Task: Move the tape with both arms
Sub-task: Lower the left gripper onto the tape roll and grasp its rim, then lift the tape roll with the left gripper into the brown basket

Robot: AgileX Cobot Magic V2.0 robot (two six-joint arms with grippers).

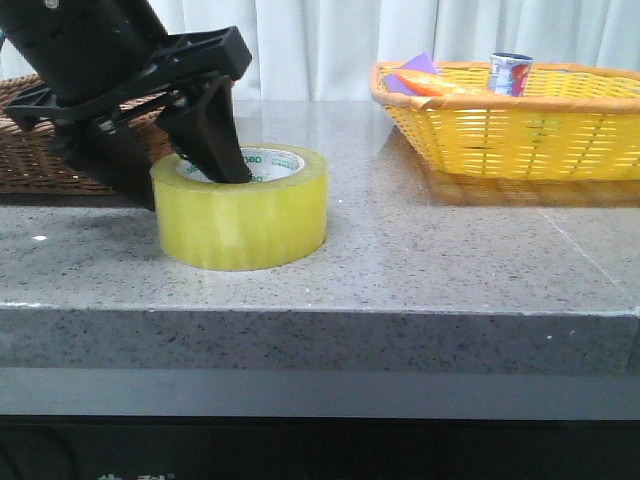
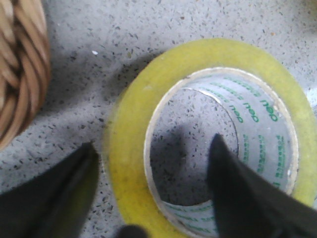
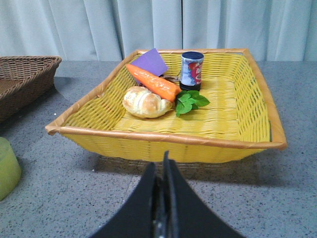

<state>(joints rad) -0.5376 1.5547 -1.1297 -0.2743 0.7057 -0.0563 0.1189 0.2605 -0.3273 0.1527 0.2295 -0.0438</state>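
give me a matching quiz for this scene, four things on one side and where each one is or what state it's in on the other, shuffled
Things:
1. tape
2. small printed can
3. left gripper
4. right gripper

Places or states:
A. jaws together, holding nothing, in front of the yellow basket
B. standing upright inside the yellow basket
C. lying flat on the grey stone counter
D. jaws apart, one inside the roll's core and one outside its wall

Pairs: 1-C, 2-B, 3-D, 4-A
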